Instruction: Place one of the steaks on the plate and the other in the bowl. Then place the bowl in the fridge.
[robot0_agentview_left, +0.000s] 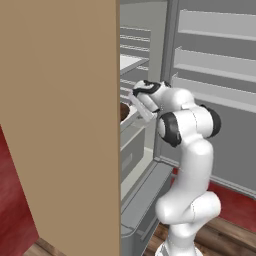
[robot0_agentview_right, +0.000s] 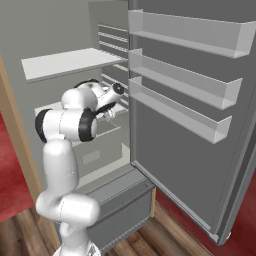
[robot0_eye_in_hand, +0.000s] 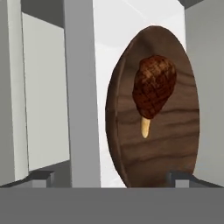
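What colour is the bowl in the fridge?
Dark brown bowl, wood grain visible; the hand view shows it best.

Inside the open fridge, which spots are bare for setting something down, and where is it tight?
Bare: the pale shelf above the arm, and the three door racks. Crowded: the level below that shelf, where the open hand faces the wooden bowl holding a drumstick.

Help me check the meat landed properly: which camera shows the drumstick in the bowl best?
The hand view: the dark drumstick lies in full sight inside the wooden bowl. The left base view catches just the bowl's edge.
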